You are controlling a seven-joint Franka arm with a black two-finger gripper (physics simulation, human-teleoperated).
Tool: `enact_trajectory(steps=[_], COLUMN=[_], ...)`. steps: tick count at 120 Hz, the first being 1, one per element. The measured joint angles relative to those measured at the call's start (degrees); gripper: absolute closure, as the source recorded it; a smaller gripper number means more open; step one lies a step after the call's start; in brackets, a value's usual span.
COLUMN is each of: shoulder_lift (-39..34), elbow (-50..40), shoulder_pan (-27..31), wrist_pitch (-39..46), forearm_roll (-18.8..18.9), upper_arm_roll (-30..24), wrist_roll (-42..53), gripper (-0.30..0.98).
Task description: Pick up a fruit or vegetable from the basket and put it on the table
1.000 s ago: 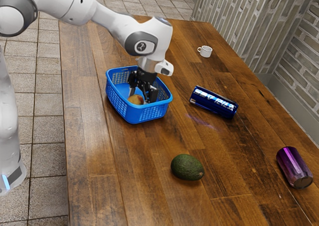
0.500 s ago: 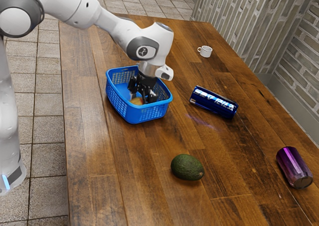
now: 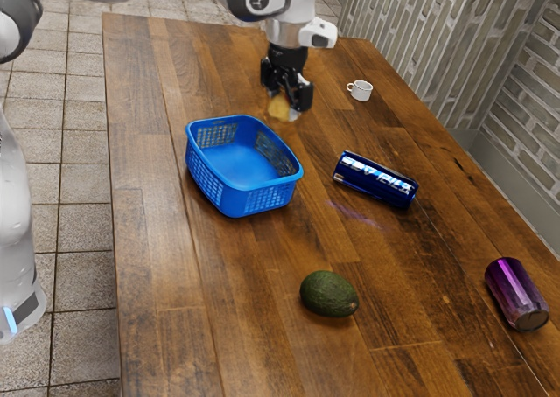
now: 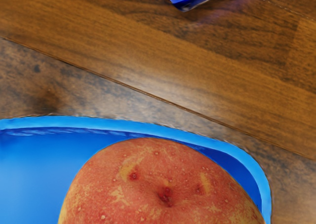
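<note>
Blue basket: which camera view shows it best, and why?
The exterior view: nothing blocks the blue basket, so its rim, walls and floor show. The wrist view gives part of its rim and inside, behind the reddish fruit or vegetable.

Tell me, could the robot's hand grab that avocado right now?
Probably not: the hand is shut on a reddish potato. It would likely need to set that down first, though the avocado itself lies uncovered on the table.

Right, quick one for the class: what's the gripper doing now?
Gripper: closed, holding the reddish-yellow fruit or vegetable between its fingers, up above the table.
</note>
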Motion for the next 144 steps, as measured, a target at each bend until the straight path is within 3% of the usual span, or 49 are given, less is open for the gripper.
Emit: enact_trajectory(steps=[33,50,64,87,113,126,144], shoulder_lift=[16.87,19.16,20.38,28.27,31.02,31.03,30.71], elbow=[22.44,24.96,26.46,34.44,35.66,35.62,35.66], shoulder_pan=[-0.27,-7.29,-8.55,-14.85,-17.53,-17.83,-17.76], wrist_pitch=[-10.14,-12.83,-13.98,-15.36,-15.87,-15.69,-15.03], forearm_roll=[1.88,1.95,1.97,1.98,1.92,1.89,1.87], upper_arm_roll=[-0.79,-0.90,-0.88,-0.70,-0.53,-0.50,-0.40], wrist_roll=[0.66,1.05,1.30,1.65,1.83,1.90,1.76], gripper=[0.45,0.44,0.44,0.44,0.44,0.20,0.07])
